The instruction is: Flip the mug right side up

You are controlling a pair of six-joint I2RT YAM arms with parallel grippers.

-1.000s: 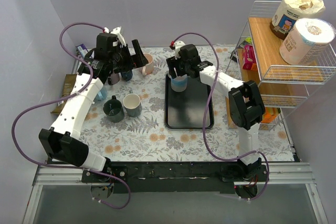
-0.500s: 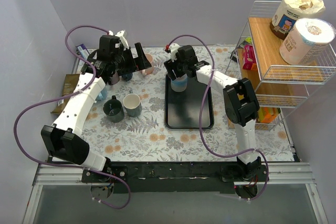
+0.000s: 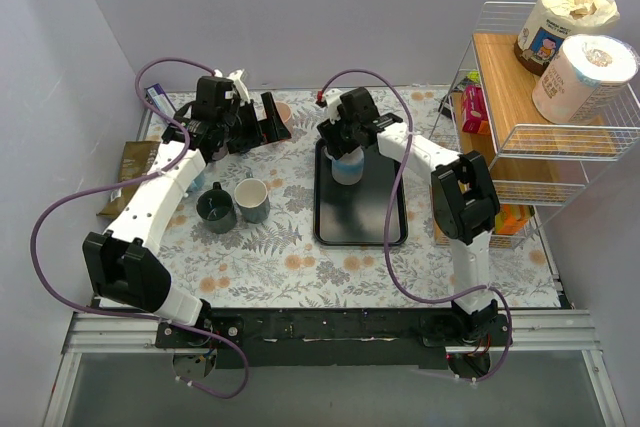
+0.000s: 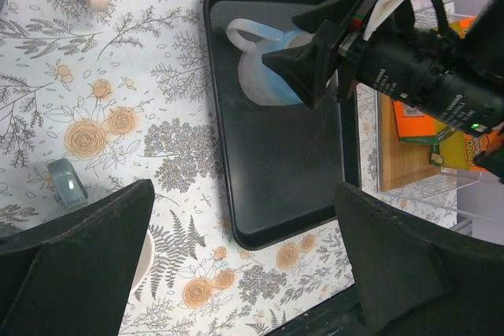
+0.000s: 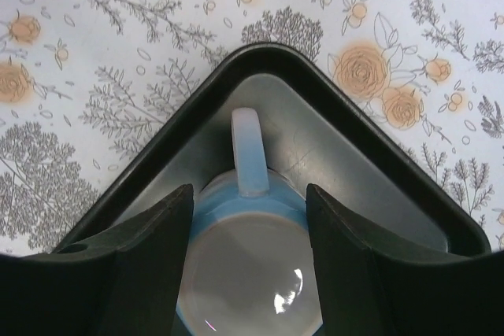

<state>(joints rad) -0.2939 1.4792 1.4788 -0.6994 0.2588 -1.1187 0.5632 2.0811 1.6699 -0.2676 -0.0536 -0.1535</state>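
- The light blue mug (image 5: 248, 281) stands in the far left corner of the black tray (image 3: 365, 212), with its handle pointing into that corner.
- From the right wrist view a round pale face with a blue edge points up. Whether this is the mug's mouth or its base cannot be told.
- The right end effector (image 5: 248, 202) is down over the mug with one finger on each side of the body. The fingers are parted by the mug's width and sit close against its sides, but whether they actually press on it cannot be told.
- The left end effector (image 4: 244, 194) is spread wide with nothing between its fingers. It hangs above the far left part of the floral surface (image 3: 280, 257), just beside a pink mug (image 3: 283, 112).
- A dark green mug (image 3: 216, 209) and a grey mug (image 3: 252, 199) sit upright side by side on the surface, left of the tray.
- A wire shelf (image 3: 540, 137) stands at the right edge, with a paper roll (image 3: 585, 77) on its top board.
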